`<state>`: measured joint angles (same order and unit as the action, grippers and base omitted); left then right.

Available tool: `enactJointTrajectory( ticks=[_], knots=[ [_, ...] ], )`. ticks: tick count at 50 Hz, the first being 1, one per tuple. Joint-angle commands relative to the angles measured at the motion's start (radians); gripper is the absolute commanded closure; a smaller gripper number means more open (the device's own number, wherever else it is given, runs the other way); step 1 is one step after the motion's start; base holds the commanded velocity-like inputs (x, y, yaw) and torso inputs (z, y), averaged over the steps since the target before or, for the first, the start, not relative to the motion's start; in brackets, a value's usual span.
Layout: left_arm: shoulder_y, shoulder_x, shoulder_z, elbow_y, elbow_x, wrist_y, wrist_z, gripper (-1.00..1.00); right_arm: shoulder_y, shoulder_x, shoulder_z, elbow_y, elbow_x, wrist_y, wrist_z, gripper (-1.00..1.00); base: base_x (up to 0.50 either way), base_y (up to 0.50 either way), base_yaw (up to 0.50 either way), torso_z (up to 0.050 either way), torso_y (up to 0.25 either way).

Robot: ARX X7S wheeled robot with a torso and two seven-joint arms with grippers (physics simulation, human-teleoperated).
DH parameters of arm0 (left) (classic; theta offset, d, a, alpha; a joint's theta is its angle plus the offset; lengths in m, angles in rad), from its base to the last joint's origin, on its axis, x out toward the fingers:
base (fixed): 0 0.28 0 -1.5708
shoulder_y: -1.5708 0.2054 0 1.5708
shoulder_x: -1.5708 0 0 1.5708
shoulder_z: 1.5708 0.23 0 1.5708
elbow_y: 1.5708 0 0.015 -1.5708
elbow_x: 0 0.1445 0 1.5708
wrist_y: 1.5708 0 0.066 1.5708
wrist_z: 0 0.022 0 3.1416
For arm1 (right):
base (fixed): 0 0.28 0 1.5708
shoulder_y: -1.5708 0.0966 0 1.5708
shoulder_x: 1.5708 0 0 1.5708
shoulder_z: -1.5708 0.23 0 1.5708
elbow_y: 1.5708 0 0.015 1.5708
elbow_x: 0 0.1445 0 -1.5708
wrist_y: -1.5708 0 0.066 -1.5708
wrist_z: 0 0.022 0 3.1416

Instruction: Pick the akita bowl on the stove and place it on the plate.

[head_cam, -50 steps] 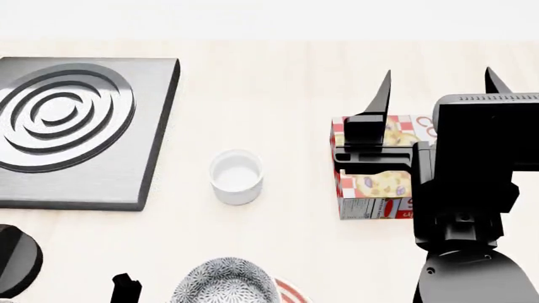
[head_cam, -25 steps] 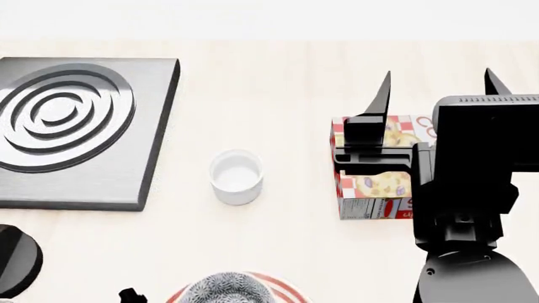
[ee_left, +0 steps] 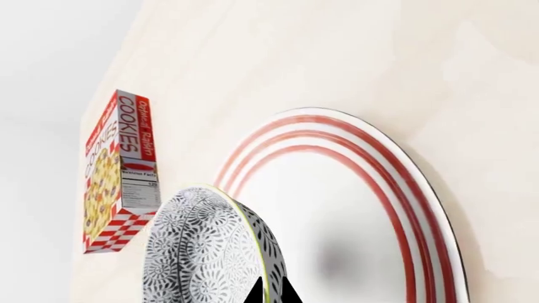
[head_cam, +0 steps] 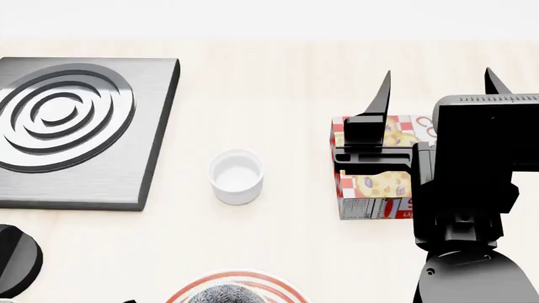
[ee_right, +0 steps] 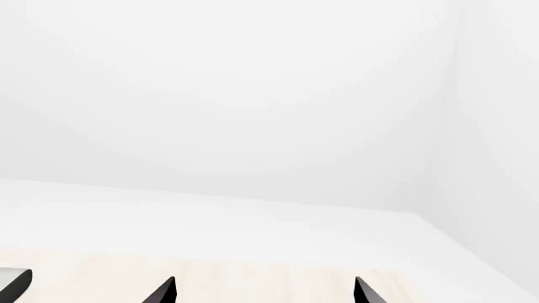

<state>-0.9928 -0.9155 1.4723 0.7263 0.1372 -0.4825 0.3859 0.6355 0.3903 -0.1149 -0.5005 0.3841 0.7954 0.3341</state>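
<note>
In my left wrist view, I am gripping the small deep speckled grey-and-white akita bowl [ee_left: 211,252] with my left gripper [ee_left: 272,291]: its two black fingertips are pinching the bowl's rim between them. The bowl is hanging tilted just in front of the large round white plate with red concentric rings [ee_left: 396,208]; I cannot tell whether they are touching. On the pale wooden table [ee_left: 278,57] a red-and-white checked cardboard box [ee_left: 118,170] is standing apart from the plate, reading "COOKIES" on its side, with a smaller line above it too blurred to read surely.

In the head view, the bowl [head_cam: 221,295] is showing at 6 o'clock, over the plate [head_cam: 252,279]. The flat dark grey stove with black burner rings [head_cam: 126,158] is lying at 10 o'clock, a small plain white cup [head_cam: 236,177] at centre, the cookie box [head_cam: 370,189] at 3 o'clock. My right gripper [head_cam: 438,85] is hovering spread wide above that box, holding nothing.

In my right wrist view, the two black fingertips [ee_right: 161,291] are standing apart before a white wall.
</note>
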Motion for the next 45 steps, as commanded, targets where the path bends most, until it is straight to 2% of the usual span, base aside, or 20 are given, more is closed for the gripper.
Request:
enactJointTrajectory(
  ticks=[1,38,39,45],
  knots=[
    [0.01,0.004,-0.001,-0.013,0.015,0.01,-0.019,1.0,0.001,0.002,-0.001,-0.002,0.004,0.002,0.002,-1.0,0.0,0.0,0.0,0.0,0.0],
    [0.054,0.013,0.011,-0.045,0.034,0.015,-0.068,1.0,0.002,0.007,-0.005,-0.001,0.012,0.0,0.01,-1.0,0.0,0.0,0.0,0.0,0.0],
    [0.056,0.014,0.014,-0.048,0.044,0.017,-0.072,-1.0,0.002,0.008,-0.005,-0.001,0.012,-0.002,0.01,-1.0,0.0,0.0,0.0,0.0,0.0],
    [0.059,0.02,0.007,-0.039,0.037,0.001,-0.077,-1.0,0.002,0.009,-0.006,0.0,0.013,-0.002,0.011,-1.0,0.0,0.0,0.0,0.0,0.0]
  ],
)
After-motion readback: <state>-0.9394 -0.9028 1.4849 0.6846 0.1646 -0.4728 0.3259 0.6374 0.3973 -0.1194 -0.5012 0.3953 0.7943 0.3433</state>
